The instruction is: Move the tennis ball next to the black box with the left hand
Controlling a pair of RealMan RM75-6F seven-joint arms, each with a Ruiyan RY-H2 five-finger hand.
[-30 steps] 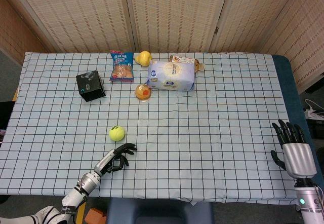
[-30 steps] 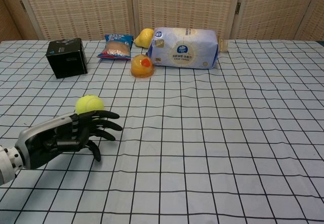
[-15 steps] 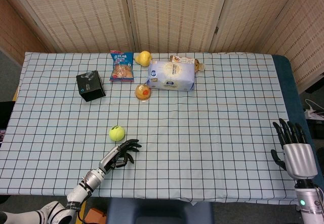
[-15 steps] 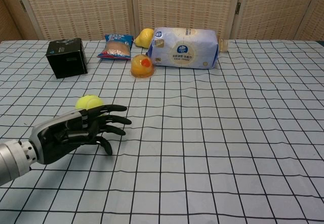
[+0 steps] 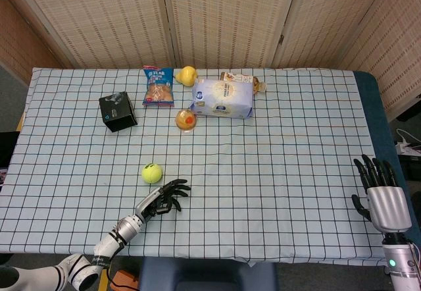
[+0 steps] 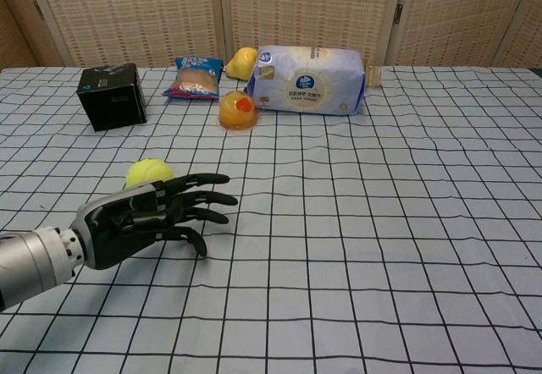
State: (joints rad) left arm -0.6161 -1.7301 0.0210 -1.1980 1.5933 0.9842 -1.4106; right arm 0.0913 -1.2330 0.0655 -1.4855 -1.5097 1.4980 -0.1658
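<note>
Across the checked table, the black box sits well apart from my empty left hand, fingers spread just beside the tennis ball, while my right hand rests open-fingered and empty at the right edge.

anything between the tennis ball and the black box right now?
Nothing: in the head view only bare checked cloth runs from the tennis ball to the black box. The left hand sits on the ball's near side, off that line.
</note>
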